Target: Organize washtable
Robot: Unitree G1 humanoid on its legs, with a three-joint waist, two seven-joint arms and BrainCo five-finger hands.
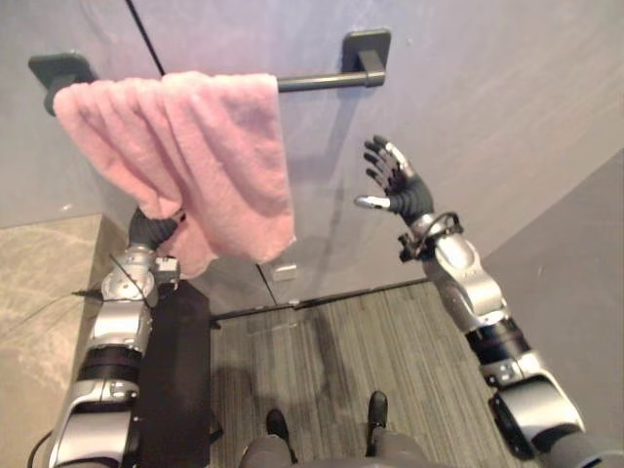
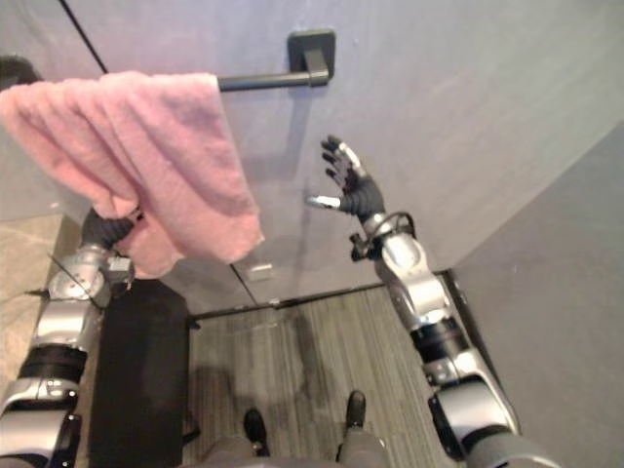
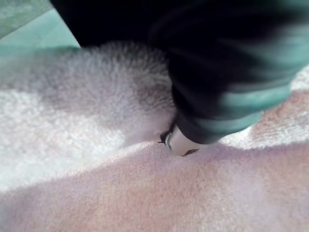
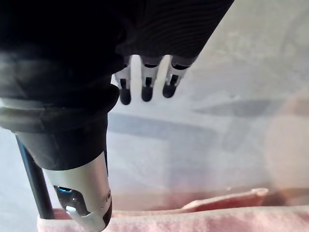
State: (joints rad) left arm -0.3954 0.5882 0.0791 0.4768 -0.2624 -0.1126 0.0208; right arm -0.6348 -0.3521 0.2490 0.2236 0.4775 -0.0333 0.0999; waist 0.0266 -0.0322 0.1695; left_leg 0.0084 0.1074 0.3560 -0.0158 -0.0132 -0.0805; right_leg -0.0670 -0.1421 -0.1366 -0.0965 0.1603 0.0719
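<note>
A pink towel (image 1: 195,146) hangs bunched over the left part of a dark towel bar (image 1: 322,81) on the grey wall. My left hand (image 1: 153,228) reaches up under the towel's lower edge, and its fingers are buried in the cloth. In the left wrist view its dark cover (image 3: 227,72) presses into the pink pile. My right hand (image 1: 395,180) is raised beside the towel's right edge, below the bare end of the bar, open with straight fingers (image 4: 145,87) and holding nothing. The right wrist view looks past them to the towel (image 4: 193,217) and the bar (image 4: 34,183).
A black cabinet (image 1: 180,370) stands under my left arm, against a beige stone-like surface (image 1: 39,283). Grey striped carpet (image 1: 322,351) covers the floor below. The bar's right mount (image 1: 366,47) sits above my right hand. A darker wall (image 1: 575,292) closes the right side.
</note>
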